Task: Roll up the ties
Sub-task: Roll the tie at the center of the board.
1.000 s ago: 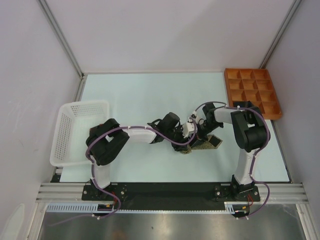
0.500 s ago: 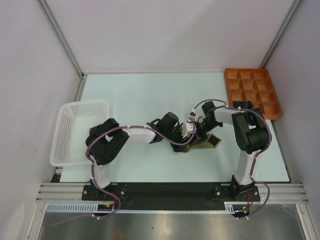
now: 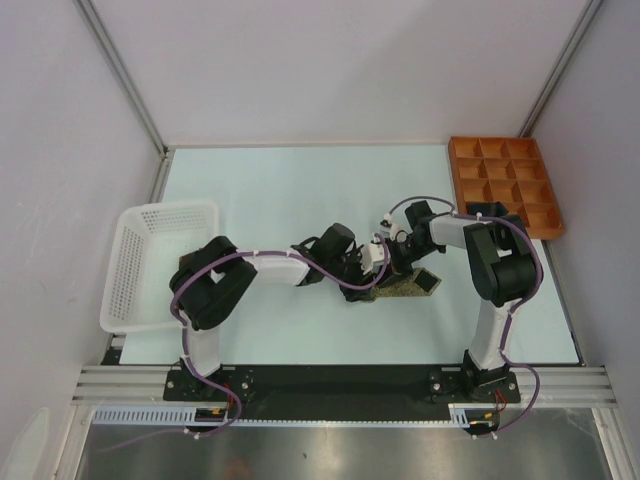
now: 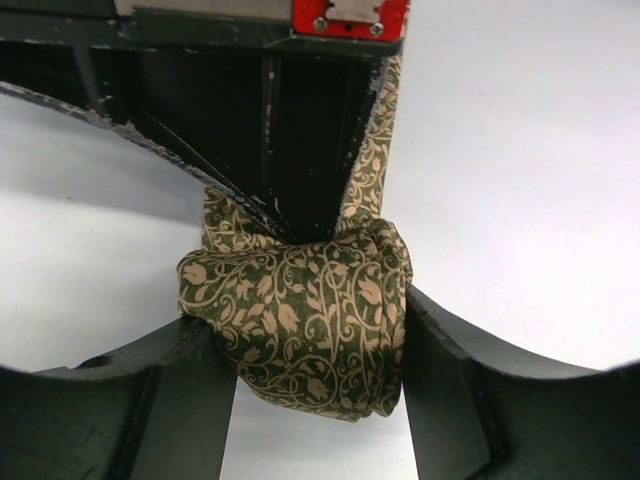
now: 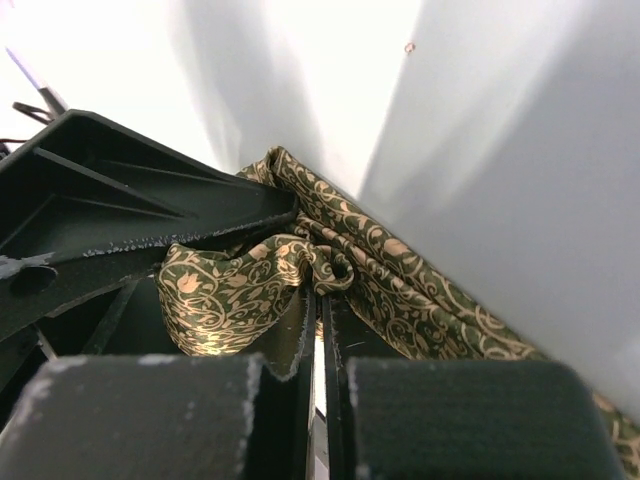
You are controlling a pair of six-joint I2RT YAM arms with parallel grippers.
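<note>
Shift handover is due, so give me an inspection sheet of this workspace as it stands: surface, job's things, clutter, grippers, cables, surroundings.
Surface: pale table.
Job's things: one green tie with a tan vine print, partly rolled at mid-table, a loose length trailing from the roll; part of another dark tie in view in the white basket.
Clutter: nothing seen loose; white mesh basket at the left edge, orange compartment tray at the far right corner.
Grippers: left gripper has its jaws apart on either side of the roll, pressing or not cannot be told; right gripper is shut on the tie.
Cables: purple cables loop along both arms.
Surroundings: white walls on three sides.
</note>
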